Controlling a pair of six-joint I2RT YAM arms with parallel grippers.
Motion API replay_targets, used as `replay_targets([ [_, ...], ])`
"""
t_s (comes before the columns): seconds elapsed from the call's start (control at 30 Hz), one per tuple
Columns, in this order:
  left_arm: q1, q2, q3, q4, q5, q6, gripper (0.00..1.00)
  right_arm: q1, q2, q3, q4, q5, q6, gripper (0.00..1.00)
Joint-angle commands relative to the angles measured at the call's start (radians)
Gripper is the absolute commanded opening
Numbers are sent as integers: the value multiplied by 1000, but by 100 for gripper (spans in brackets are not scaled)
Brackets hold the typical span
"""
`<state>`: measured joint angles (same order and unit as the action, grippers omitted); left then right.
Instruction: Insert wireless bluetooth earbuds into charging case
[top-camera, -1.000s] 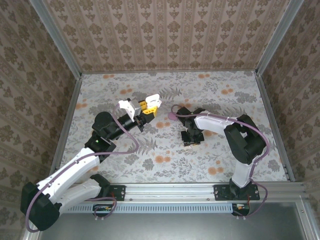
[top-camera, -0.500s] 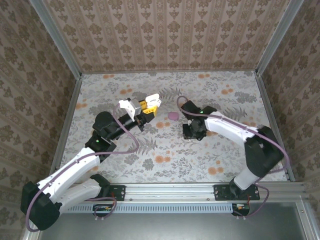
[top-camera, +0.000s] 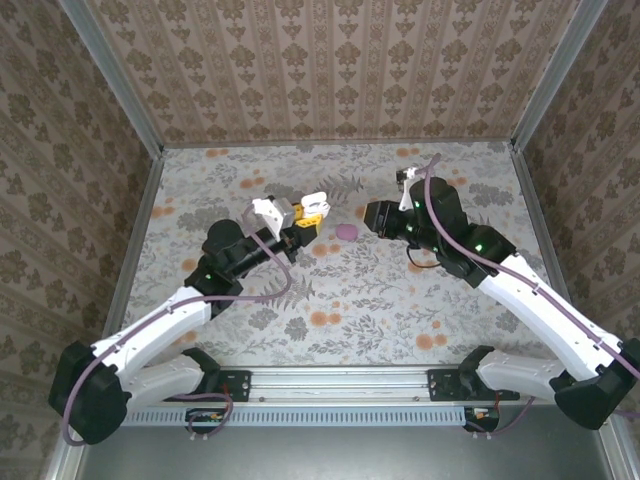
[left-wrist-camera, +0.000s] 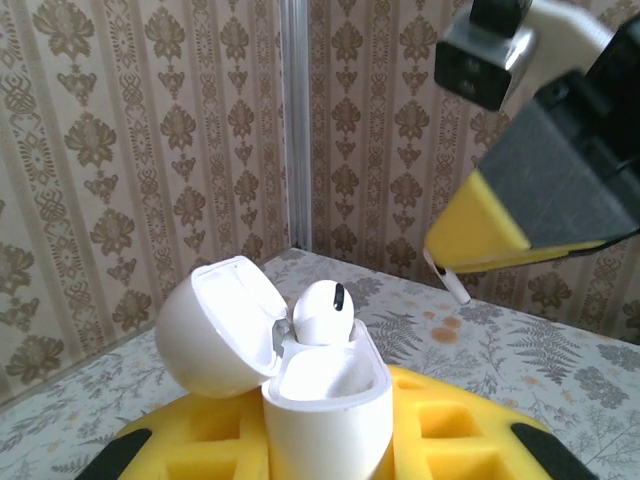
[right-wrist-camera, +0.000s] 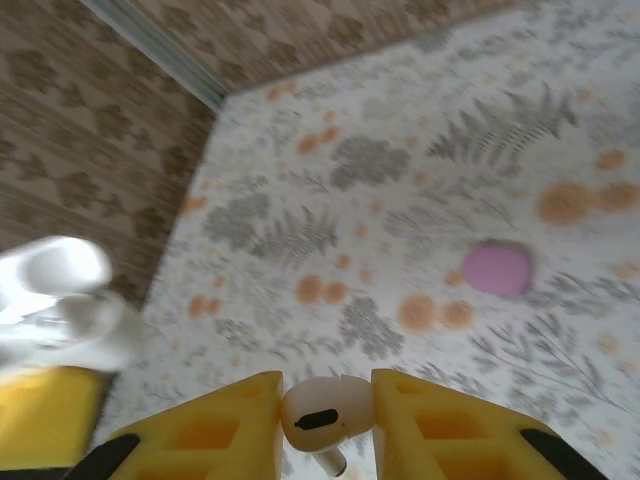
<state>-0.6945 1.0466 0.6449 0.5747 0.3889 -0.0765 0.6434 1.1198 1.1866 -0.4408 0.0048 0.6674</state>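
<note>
Your left fingers (left-wrist-camera: 160, 455) pinch the white charging case (left-wrist-camera: 325, 405) upright above the far half of the tabletop (top-camera: 400, 300). Its lid is flipped open and one white earbud (left-wrist-camera: 322, 312) is seated inside. Your right fingers (right-wrist-camera: 250, 395) are pressed onto the head of the second white earbud (right-wrist-camera: 318, 415), held in the air near the case, on its right. A small pink oval object (top-camera: 346, 231) lies on the tabletop between the two.

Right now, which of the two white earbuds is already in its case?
The earbud seated in the open charging case that the left gripper holds; the other earbud is pinched in the right gripper.
</note>
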Motion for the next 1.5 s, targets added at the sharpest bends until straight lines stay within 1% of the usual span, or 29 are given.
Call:
replay_targets([
  [0.0, -8, 14, 2, 80, 37, -38, 4, 46, -7, 26, 132, 34, 35, 29],
  [0.23, -26, 44, 10, 102, 58, -44, 4, 142, 64, 56, 273, 69, 23, 30],
  [0.47, -35, 43, 6, 106, 51, -42, 4, 184, 125, 100, 293, 86, 14, 30],
  [0.6, -36, 40, 5, 106, 44, -44, 4, 207, 138, 112, 274, 109, -4, 30],
  [0.83, -41, 43, 10, 112, 42, -45, 4, 220, 147, 110, 269, 130, -10, 30],
  [0.97, -43, 41, 9, 121, 30, -52, 4, 226, 159, 125, 234, 144, -35, 30],
  [1.2, -43, 36, 13, 124, 16, -59, 4, 234, 164, 125, 183, 121, -69, 30],
  [1.47, -43, 33, 11, 131, 2, -63, 4, 239, 153, 130, 111, 114, -111, 32],
])
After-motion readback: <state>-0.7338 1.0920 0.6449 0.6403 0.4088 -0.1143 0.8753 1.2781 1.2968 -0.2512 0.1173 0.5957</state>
